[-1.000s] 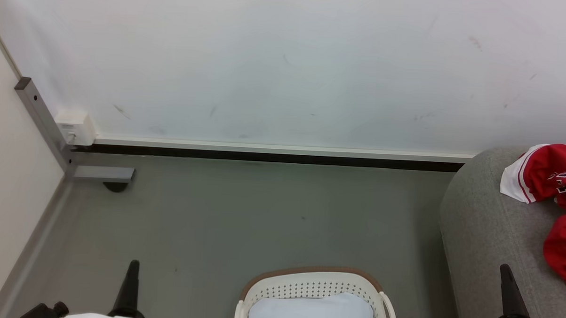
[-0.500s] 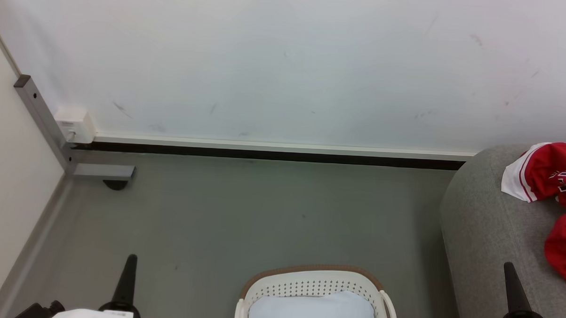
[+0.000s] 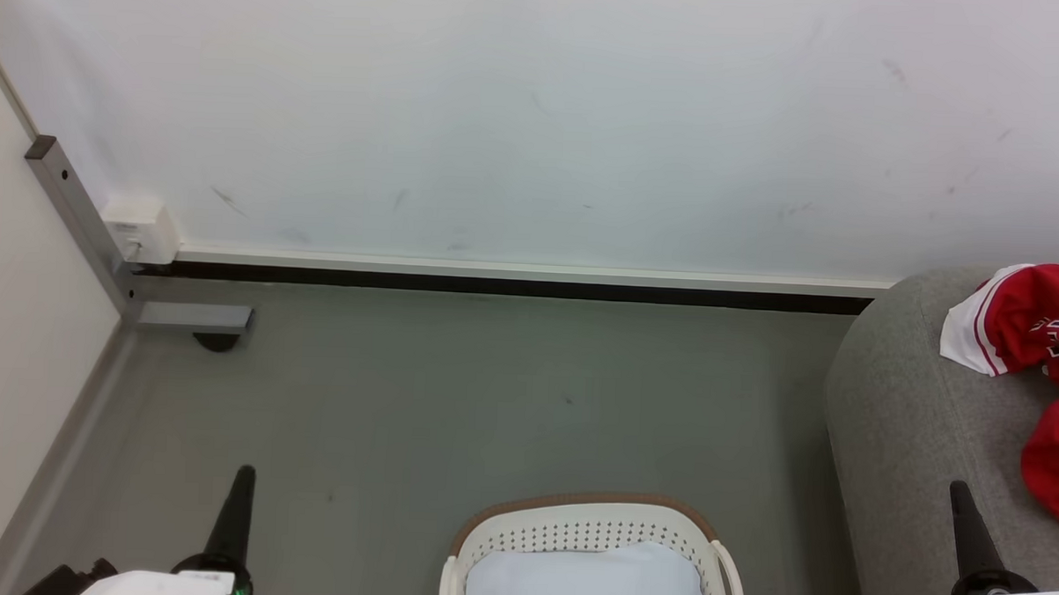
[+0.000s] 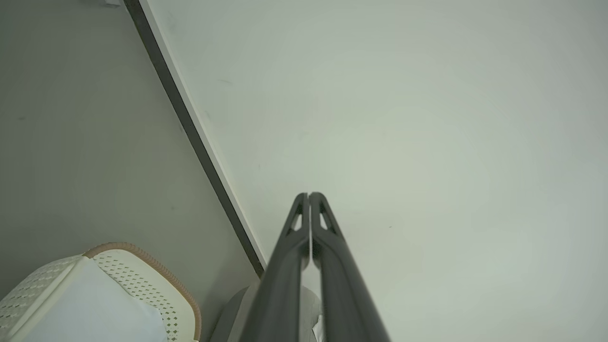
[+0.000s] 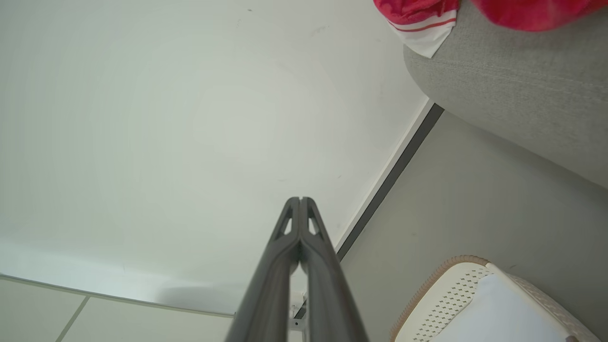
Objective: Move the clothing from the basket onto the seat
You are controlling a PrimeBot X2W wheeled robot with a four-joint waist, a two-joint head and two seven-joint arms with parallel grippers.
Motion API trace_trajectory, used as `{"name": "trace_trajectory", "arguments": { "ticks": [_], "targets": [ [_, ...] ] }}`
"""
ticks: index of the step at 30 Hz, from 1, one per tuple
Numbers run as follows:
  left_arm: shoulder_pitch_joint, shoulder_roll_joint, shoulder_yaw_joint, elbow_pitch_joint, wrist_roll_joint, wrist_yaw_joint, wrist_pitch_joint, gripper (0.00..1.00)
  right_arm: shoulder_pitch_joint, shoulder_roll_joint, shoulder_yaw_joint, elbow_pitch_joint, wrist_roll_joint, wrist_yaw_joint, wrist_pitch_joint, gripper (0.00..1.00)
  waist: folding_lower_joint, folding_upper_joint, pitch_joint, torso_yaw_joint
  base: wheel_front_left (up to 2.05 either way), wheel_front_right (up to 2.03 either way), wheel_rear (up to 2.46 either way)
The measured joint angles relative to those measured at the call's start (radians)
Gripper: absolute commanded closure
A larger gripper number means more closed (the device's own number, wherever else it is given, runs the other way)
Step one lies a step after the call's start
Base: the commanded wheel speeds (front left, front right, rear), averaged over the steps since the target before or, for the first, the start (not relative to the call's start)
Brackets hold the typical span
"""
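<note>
The red clothing [image 3: 1044, 320] lies bunched on the grey seat [image 3: 913, 417] at the right edge of the head view. The frame cuts it off, so its black-and-white lettering shows in part and its full spread cannot be told. The basket [image 3: 575, 510] stands on the floor [image 3: 491, 393] near the seat with its near end lost below the bottom edge and a white pad [image 3: 586, 581] lying in the part that shows. The left hand [image 4: 309, 195] and the right hand [image 5: 300, 199] each have both fingers pressed together on nothing and point toward the wall [image 3: 536, 113].
</note>
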Motion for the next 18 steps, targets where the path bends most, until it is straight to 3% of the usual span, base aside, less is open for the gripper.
{"name": "trace_trajectory", "arguments": {
  "ticks": [18],
  "targets": [
    [-0.017,0.001,0.011,-0.005,-0.136,-0.001,0.039,1.00,-0.014,0.004,-0.023,-0.006,0.122,0.000,0.036,1.00,0.0000,0.0000,0.008,0.002,0.00,0.00,0.00]
  ]
}}
